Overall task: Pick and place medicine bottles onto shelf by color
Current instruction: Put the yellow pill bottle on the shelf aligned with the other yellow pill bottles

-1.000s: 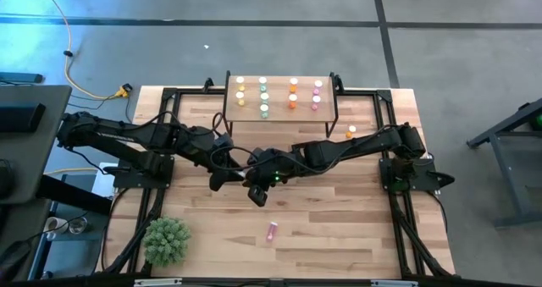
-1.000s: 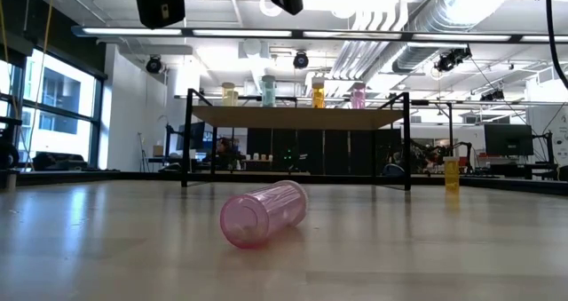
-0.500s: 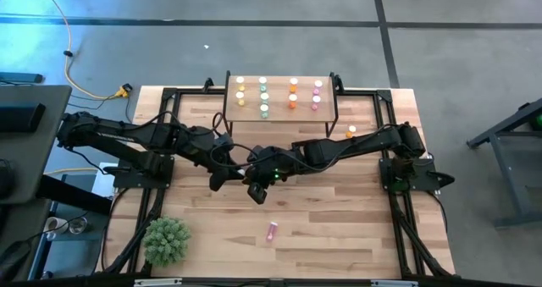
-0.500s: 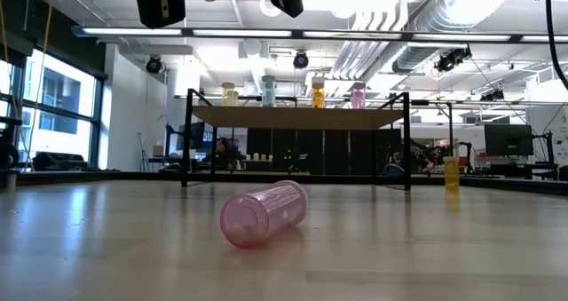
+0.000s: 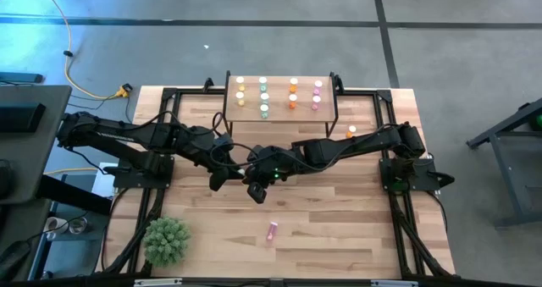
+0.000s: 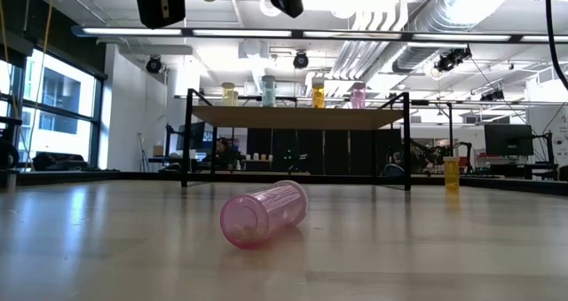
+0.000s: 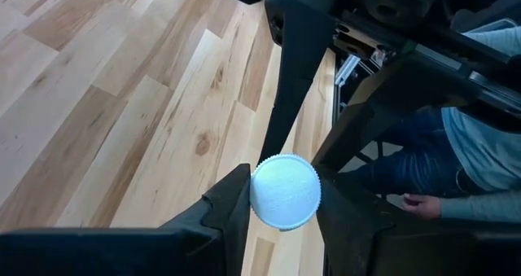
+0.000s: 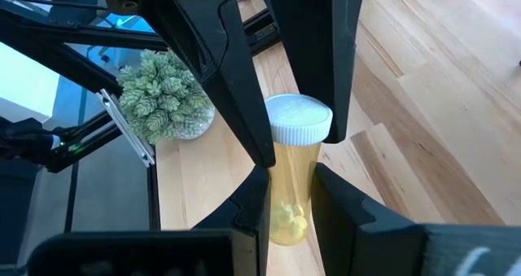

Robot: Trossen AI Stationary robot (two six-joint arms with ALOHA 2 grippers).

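A yellow bottle with a white cap is held in the air above the table's middle, between both grippers. My left gripper is shut on its cap. My right gripper is shut on its body. A pink bottle lies on its side on the table near the front. An orange bottle stands on the table at the right. The shelf at the far edge carries several bottles in yellow, green, orange and pink columns. My left gripper pinches the white cap's rim between its two fingers, coming at the cap end-on, along the bottle. The bottle is lifted clear of the table. My right gripper pinches the yellow body below the cap between its two fingers, which lie across the bottle. The capped end sticks out beyond the fingertips. The bottle is clear of the table.
A green plant ball sits at the table's near left corner. A person's arm and hand show beyond the table's edge. Black frame rails run along the table's sides.
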